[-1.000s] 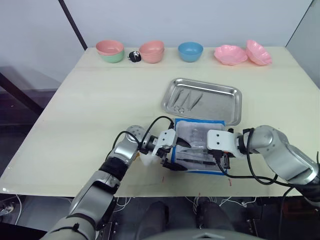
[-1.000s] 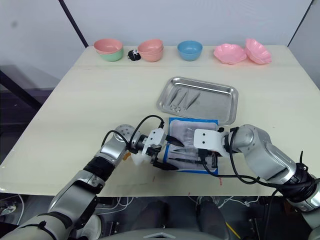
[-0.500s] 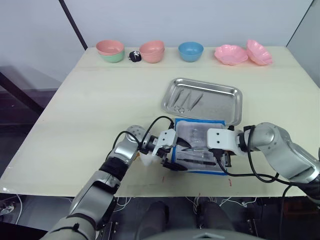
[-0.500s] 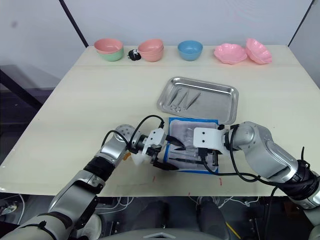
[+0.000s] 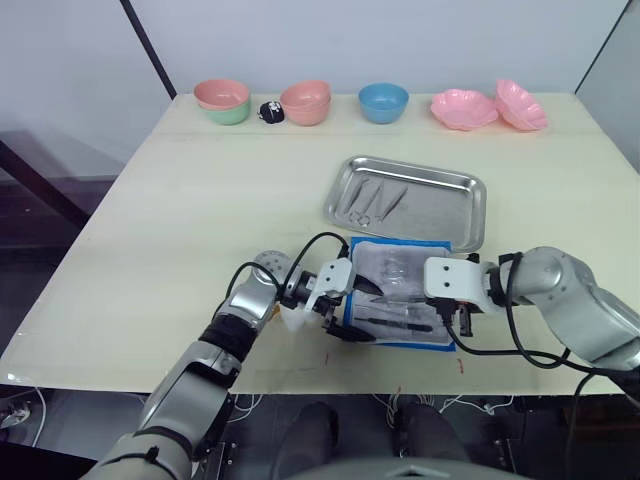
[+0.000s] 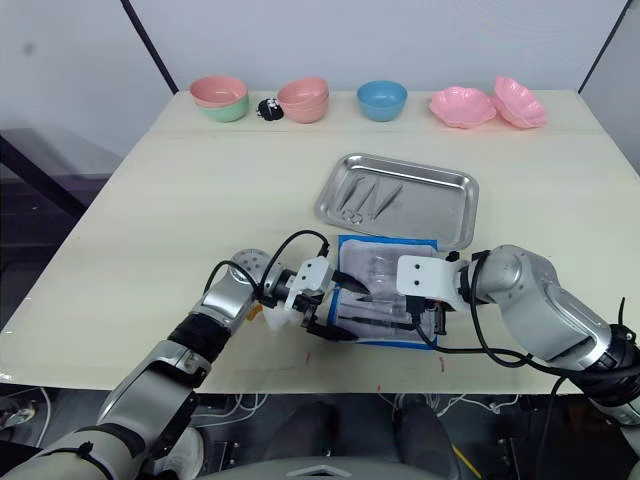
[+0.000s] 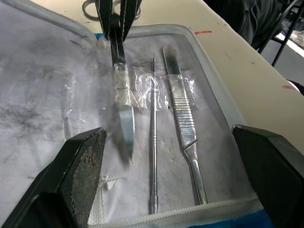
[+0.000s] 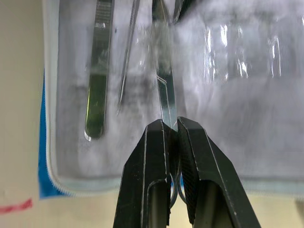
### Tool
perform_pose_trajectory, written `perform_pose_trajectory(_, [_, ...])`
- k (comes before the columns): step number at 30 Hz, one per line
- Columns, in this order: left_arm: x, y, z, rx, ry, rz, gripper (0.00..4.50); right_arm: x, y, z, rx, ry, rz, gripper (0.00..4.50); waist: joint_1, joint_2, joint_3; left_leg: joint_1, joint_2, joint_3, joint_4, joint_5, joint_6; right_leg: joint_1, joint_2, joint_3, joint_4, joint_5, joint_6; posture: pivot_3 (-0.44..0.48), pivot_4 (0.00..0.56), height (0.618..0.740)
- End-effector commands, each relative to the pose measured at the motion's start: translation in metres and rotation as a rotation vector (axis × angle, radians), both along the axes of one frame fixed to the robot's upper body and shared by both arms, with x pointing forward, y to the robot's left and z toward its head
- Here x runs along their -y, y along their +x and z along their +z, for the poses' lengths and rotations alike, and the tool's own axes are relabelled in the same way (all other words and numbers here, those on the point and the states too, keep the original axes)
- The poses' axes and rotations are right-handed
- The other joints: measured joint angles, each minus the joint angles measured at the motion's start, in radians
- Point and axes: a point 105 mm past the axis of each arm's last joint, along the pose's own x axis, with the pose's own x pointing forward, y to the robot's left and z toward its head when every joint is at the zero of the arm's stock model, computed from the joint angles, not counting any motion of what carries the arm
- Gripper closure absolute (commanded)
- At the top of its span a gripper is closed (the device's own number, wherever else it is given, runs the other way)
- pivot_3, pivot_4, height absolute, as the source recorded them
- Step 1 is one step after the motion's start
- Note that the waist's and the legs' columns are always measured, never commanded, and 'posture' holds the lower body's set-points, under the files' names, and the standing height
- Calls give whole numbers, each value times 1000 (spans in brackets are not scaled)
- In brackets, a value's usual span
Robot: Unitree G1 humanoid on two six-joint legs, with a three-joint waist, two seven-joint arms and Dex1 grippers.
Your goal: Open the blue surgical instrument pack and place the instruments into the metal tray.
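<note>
The blue surgical instrument pack (image 5: 400, 296) is lying open between both end effectors, just below the metal tray (image 5: 405, 200). The right end effector (image 8: 171, 137) is clamping slim steel scissors (image 8: 164, 95). The left end effector (image 7: 171, 190) is spreading wide over clear pockets. The pale wooden surface (image 5: 200, 210) is carrying everything.

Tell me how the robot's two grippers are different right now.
The right gripper has its jaws shut on a pair of scissors, drawing it out of a clear pocket. The left gripper has its jaws wide open, holding nothing, with tools lying between them. The right works from the pack's right edge, the left from its left edge. Both have black fingers.
</note>
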Motion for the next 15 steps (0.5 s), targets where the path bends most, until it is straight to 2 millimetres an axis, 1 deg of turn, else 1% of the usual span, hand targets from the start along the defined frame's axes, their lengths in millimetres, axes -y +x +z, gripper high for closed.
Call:
perform_pose_trajectory(1, [-34, -8, -57, -169, 200, 158, 0, 1, -2, 15, 57, 27, 22, 4349, 2, 0, 0, 0, 0, 0, -1, 0, 0, 0, 0, 0, 0, 0, 0, 0, 150, 740])
perform_pose_trajectory(6, [-35, -8, -57, -170, 202, 157, 0, 13, -5, 16, 61, 28, 5, 4349, 3, 0, 0, 0, 0, 0, -2, 0, 0, -1, 0, 0, -1, 0, 0, 0, 150, 740])
perform_pose_trajectory(11, [-35, -9, -57, -170, 200, 158, 0, 33, -12, 18, 53, 16, -13, 4349, 5, 0, 1, 0, 0, 0, -3, 0, 0, -1, 0, -1, -2, 0, 0, 0, 150, 740])
perform_pose_trajectory(15, [-34, -9, -58, -172, 199, 158, 0, 43, -17, 22, 58, 33, -7, 4349, 5, 0, 1, 0, 0, 1, -4, 0, 0, 0, -1, -1, -3, 0, 0, 0, 150, 740])
